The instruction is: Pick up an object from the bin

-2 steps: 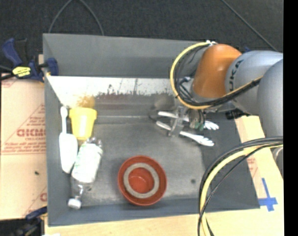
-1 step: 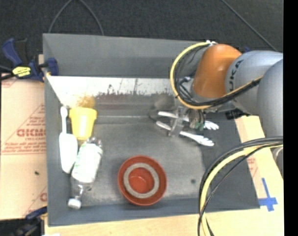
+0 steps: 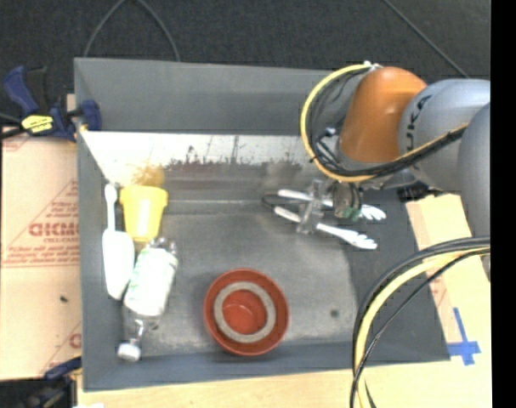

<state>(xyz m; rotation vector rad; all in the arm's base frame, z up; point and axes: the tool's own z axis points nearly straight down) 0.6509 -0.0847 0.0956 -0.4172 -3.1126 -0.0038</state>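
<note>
End effector (image 3: 298, 207) half-hidden beneath orange cover (image 3: 378, 113)

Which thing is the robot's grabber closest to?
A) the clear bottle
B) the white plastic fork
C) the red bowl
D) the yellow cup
B: the gripper is at the right of the bin, right next to the white plastic fork; the red bowl, yellow cup and clear bottle all lie farther off to the left.
</note>
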